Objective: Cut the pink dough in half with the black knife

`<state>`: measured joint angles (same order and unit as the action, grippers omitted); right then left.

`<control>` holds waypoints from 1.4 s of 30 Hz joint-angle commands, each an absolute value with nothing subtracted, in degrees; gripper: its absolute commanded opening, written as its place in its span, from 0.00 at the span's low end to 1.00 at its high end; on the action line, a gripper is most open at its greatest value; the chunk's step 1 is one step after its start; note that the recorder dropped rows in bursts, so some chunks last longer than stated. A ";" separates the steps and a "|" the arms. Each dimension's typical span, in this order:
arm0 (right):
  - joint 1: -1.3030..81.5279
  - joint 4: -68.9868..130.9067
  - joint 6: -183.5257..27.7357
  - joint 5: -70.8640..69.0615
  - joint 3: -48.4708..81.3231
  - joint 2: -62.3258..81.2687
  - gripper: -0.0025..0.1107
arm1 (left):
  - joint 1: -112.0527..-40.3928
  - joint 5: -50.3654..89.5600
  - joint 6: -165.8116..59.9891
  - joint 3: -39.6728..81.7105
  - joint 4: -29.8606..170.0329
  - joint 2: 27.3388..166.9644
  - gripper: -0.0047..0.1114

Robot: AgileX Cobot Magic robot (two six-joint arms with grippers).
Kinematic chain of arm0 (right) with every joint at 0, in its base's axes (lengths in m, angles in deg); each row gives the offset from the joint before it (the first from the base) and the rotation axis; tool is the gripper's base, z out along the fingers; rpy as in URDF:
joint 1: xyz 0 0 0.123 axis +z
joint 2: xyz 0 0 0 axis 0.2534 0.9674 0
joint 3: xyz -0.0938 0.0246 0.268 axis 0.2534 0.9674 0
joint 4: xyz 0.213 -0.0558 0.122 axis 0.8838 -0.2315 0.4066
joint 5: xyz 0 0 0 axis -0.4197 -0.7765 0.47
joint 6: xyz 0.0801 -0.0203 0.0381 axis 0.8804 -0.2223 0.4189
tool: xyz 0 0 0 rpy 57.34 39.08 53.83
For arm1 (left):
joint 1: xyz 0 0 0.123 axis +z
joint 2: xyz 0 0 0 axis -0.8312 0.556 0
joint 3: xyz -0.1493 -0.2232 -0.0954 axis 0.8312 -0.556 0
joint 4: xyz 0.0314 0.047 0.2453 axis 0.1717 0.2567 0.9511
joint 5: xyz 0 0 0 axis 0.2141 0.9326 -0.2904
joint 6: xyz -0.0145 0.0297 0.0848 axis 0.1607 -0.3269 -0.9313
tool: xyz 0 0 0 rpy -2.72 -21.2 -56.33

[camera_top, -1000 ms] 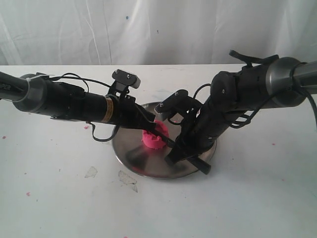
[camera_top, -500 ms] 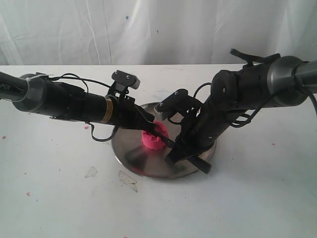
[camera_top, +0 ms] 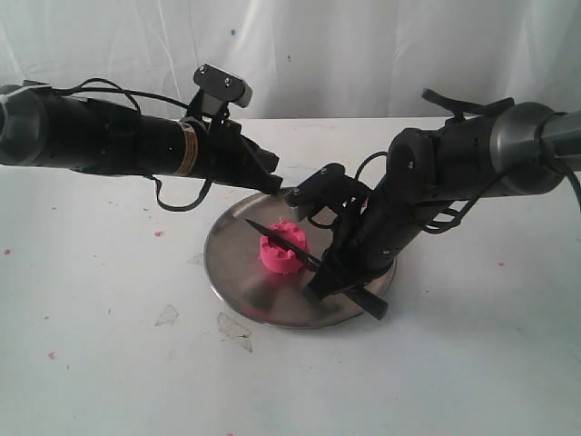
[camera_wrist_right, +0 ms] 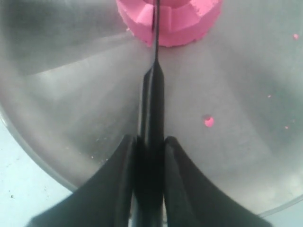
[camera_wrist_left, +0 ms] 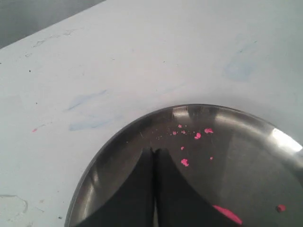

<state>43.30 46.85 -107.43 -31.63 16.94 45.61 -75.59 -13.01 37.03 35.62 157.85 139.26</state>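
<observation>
The left pincer (camera_top: 277, 184) hangs above the far left rim of the plate (camera_top: 238, 272), its fingers (camera_wrist_left: 163, 189) pressed together on nothing. The plate sits on the white counter (camera_top: 109, 363). The dough (camera_top: 282, 252) stands whole near the plate's middle, with pink crumbs (camera_wrist_left: 184, 162) scattered on the steel around it. The knife (camera_top: 277, 238) lies across the dough's top, its tip pointing left. The right pincer (camera_top: 338, 277) clamps the knife's handle just right of the dough.

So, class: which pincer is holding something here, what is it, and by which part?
The right pincer grips the slim black knife by its handle; the left pincer is shut on nothing.
</observation>
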 commanded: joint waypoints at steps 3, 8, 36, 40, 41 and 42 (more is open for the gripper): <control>43.35 46.77 -108.31 -31.50 16.76 45.03 0.02 | -75.56 -12.46 49.04 35.67 170.03 140.55 0.04; 43.35 46.77 -108.31 -31.71 16.76 45.03 0.02 | -75.47 -13.97 51.50 35.67 170.03 140.90 0.04; 43.35 46.77 -108.31 -32.14 16.76 45.03 0.02 | -74.64 -14.30 55.83 31.77 170.03 142.83 0.04; 43.35 46.77 -108.31 -32.14 16.76 45.03 0.02 | -74.64 -14.30 55.71 31.77 170.03 142.64 0.04; 43.35 46.77 -108.31 -32.14 16.76 45.03 0.02 | -74.64 -14.30 55.71 31.77 170.03 142.64 0.04; 43.35 46.77 -108.31 -32.14 16.76 45.03 0.02 | -74.64 -14.20 55.71 31.77 170.03 142.64 0.04</control>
<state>43.30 46.85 -107.81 -31.87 16.94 45.61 -74.79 -14.73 55.93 31.75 169.47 143.14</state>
